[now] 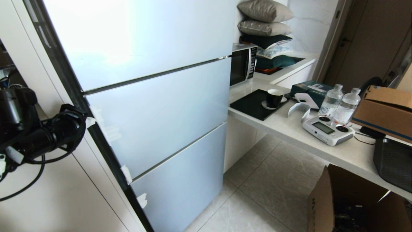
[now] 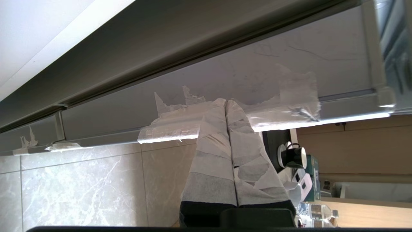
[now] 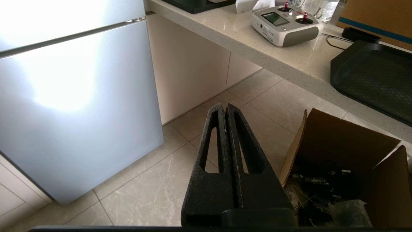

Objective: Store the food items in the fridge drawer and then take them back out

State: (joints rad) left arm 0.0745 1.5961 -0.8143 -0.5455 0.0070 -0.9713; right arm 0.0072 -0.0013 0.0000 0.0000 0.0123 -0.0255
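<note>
Behind the closed fridge doors (image 1: 154, 109), drawer and fruits are hidden. At the door's taped side edge (image 2: 225, 119), the left gripper (image 2: 226, 102) is clenched, empty, tips touching tape. Right gripper (image 3: 225, 108) hangs pinched shut, empty, above the floor.

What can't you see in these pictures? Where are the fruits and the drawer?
- The fruits and the drawer: in no view; the fridge is fully closed.
- Left pincer: visible on the head view's left side; the left wrist view shows it shut at the taped edge of a fridge door.
- Right pincer: absent from the head view.
- Cardboard box contents: too dark to tell.
</note>
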